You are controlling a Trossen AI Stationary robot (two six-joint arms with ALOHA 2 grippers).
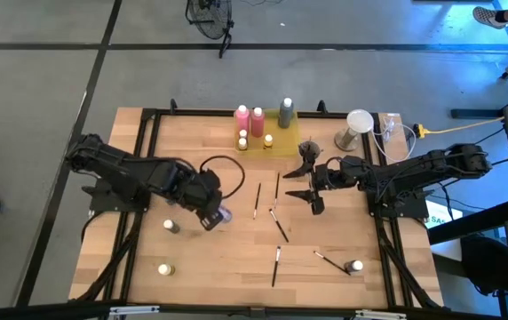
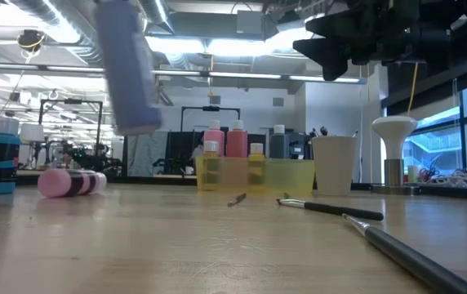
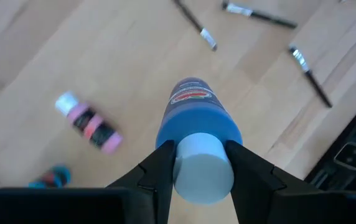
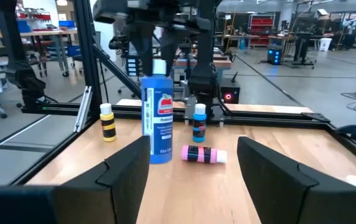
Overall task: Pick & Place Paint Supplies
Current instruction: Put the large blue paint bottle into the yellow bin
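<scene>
Two dark arms hang over the wooden table (image 1: 192, 267). The left gripper (image 3: 200, 163) is pinched on the white cap of a blue bottle (image 3: 195, 118), lifted off the wood. The right gripper (image 4: 193, 165) is open and holds nothing. Thin paintbrushes (image 1: 278, 197) lie between them.

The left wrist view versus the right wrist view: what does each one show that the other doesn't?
Only the left wrist view shows paintbrushes lying on the wood, and the left gripper shut on the blue bottle's white cap. Only the right wrist view shows a yellow bottle standing upright, and the open right gripper. Both show the blue bottle held off the table and a pink bottle lying on its side.
</scene>
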